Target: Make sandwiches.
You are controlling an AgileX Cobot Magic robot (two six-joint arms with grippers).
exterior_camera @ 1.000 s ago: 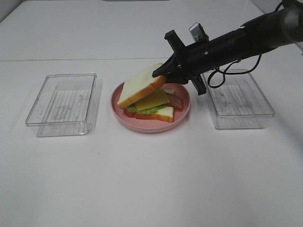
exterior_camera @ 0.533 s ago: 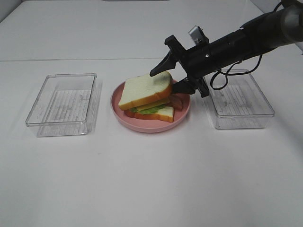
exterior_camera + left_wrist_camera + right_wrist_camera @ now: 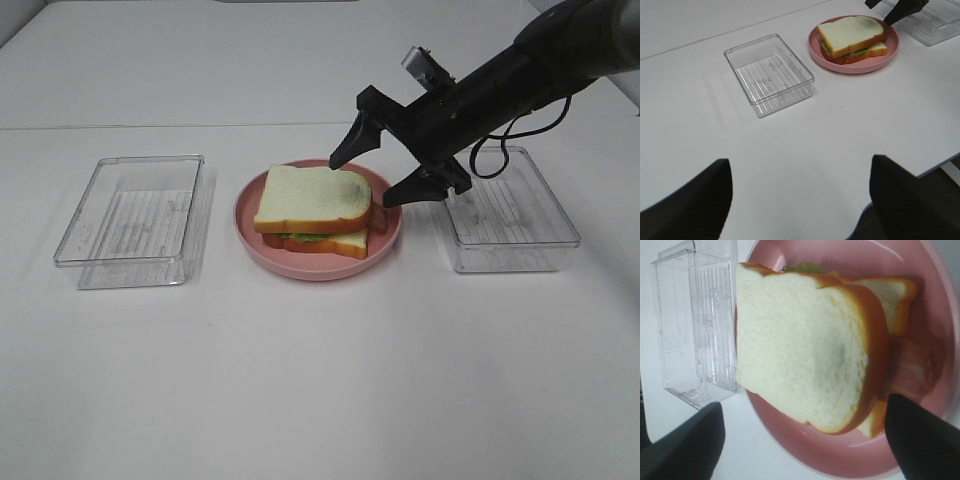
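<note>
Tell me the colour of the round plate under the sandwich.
Pink; the round plate shows best in the exterior high view.

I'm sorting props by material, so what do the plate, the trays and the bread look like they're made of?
Plate: likely matte pink plastic, uniform colour, soft sheen.
Trays: clear hard plastic; see-through walls, ribbed floors.
Top bread slice: probably foam or soft plastic; faintly dimpled white face, even orange crust. Can't tell for sure.
</note>
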